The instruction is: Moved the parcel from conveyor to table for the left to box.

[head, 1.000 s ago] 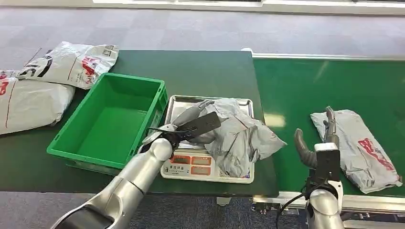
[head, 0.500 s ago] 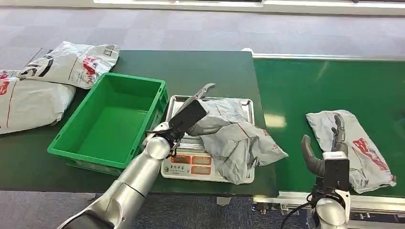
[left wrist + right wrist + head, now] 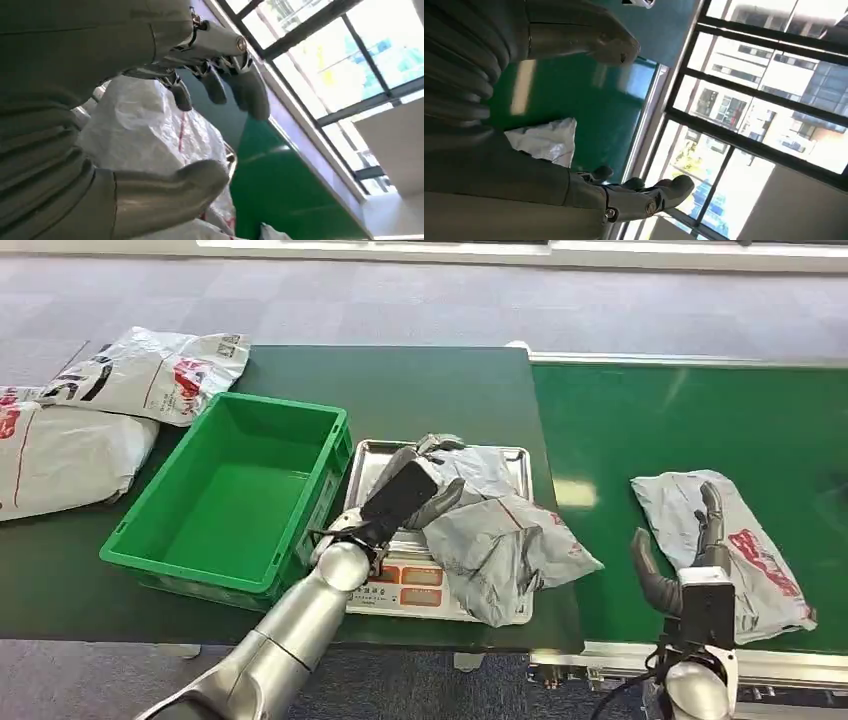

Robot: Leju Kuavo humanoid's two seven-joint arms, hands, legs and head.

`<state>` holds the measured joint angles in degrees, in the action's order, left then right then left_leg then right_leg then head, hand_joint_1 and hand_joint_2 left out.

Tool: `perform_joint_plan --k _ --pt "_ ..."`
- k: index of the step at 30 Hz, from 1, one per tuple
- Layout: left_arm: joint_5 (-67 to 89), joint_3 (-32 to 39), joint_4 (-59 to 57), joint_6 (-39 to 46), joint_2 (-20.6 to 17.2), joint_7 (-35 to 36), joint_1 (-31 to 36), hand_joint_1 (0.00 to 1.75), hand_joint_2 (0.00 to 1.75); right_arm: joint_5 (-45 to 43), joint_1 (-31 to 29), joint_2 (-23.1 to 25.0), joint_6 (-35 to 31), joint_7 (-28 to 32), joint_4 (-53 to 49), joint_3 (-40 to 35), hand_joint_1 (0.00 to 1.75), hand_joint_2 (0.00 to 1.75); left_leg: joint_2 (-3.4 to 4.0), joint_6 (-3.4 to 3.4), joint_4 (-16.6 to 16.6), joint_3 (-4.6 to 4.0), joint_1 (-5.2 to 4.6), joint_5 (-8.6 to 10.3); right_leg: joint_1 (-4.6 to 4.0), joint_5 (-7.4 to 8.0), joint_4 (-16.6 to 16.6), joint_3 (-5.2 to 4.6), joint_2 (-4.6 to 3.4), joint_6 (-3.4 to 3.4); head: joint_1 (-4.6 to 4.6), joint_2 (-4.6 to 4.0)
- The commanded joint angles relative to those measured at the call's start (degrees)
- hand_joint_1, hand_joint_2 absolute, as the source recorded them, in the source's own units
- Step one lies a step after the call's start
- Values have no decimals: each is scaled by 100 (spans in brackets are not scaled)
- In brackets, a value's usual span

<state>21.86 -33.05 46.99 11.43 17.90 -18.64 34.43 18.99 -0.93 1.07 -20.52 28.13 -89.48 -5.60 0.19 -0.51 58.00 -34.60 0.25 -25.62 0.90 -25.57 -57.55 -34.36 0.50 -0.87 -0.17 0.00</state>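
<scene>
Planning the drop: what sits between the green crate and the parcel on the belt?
In the head view, the scale carrying a crumpled parcel under the left hand, between crate and belt parcel.

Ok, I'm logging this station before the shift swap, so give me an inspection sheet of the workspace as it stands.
Surface: dark green table, green conveyor to its right.
Job's things: crumpled grey parcel on the scale; another parcel on the conveyor; green box empty.
Clutter: two white bags at the table's left end.
Hands: left hand over the scale parcel, fingers spread; right hand open by the conveyor parcel.
Cables: black cable at the right wrist.
Surroundings: grey carpet; windows in the wrist views.
</scene>
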Motion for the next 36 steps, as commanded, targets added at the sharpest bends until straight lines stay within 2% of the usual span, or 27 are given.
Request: perform_joint_plan --k 1,8,14,25,26,27,36 --pt "592 -953 -2038 -667 178 500 768 0 175 76 -365 167 188 -116 246 249 0 175 -3 0 -4 10 4 1 -4 3 8 13 -1 4 2 0" --pt "776 -1099 -2065 -875 207 645 691 0 175 125 -332 225 265 -145 224 243 0 175 2 -1 -11 22 3 -1 -3 2 13 23 -7 6 2 -2" --pt "790 -702 -1750 -574 189 409 525 0 175 216 -250 323 326 -181 102 285 0 175 7 -1 -10 18 2 0 -3 3 10 18 -10 5 0 0" --pt "790 -698 -1745 -583 189 415 540 0 175 217 -251 319 328 -183 99 287 0 175 3 0 -7 11 1 1 -1 2 5 13 -4 3 0 -2" --pt "790 -698 -1745 -583 189 415 540 0 175 217 -251 319 328 -183 99 287 0 175 6 -1 -23 36 3 -1 -3 2 22 37 -11 9 0 0" --pt "790 -698 -1745 -583 189 415 540 0 175 217 -251 319 328 -183 99 287 0 175 3 0 -5 10 1 1 -1 1 4 12 -4 3 0 0" --pt "790 -698 -1745 -583 189 415 540 0 175 217 -251 319 328 -183 99 287 0 175 3 1 -9 16 2 1 -2 2 8 17 -6 4 0 -2"
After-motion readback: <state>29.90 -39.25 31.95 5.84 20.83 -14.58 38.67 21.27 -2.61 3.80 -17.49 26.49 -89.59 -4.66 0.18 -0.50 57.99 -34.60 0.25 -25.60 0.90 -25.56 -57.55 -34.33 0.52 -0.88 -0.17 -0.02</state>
